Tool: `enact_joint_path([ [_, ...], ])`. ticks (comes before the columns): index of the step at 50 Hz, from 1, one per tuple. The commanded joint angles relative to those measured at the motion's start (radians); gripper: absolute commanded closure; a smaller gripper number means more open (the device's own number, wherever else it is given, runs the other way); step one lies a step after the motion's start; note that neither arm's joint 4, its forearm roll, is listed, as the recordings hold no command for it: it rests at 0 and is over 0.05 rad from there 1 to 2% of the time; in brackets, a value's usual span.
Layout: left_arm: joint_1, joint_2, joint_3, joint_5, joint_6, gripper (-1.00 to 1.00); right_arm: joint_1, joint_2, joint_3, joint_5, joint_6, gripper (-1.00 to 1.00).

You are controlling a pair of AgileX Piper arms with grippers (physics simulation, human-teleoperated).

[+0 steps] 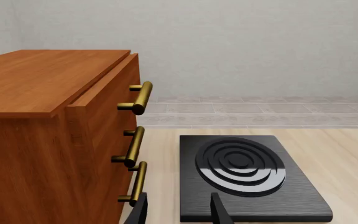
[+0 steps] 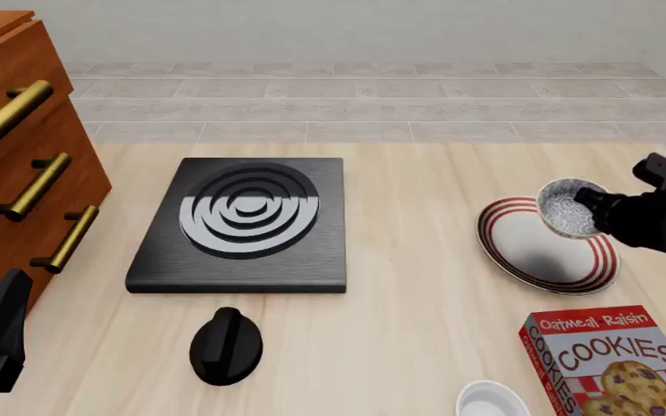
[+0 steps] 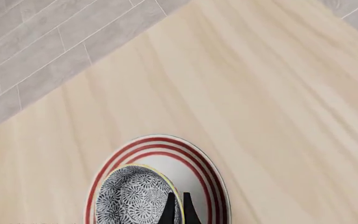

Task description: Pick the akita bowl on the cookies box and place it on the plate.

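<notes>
The akita bowl, white with a dense dark speckled pattern, is tilted over the far part of the plate. My right gripper is shut on its rim. In the right wrist view the fingers pinch the bowl at its edge, above the red-ringed plate. I cannot tell whether the bowl touches the plate. The red cookies box lies at the near right with nothing on it. My left gripper stands open and holds nothing, low at the near left beside the cabinet.
A wooden cabinet with brass handles fills the left side. A black stove plate lies mid-table with a black knob in front of it. A plain white bowl sits at the near edge, left of the cookies box.
</notes>
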Motion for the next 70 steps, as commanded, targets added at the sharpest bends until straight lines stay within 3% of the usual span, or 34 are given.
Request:
enact_joint_path([
  [1,0.000,0.000,0.000,0.000,0.000,-1.00,0.003,0.007,-0.005,-0.002,-0.007,1.00],
  [70,0.000,0.000,0.000,0.000,0.000,-1.00,0.008,0.105,-0.025,-0.037,-0.035,1.00],
])
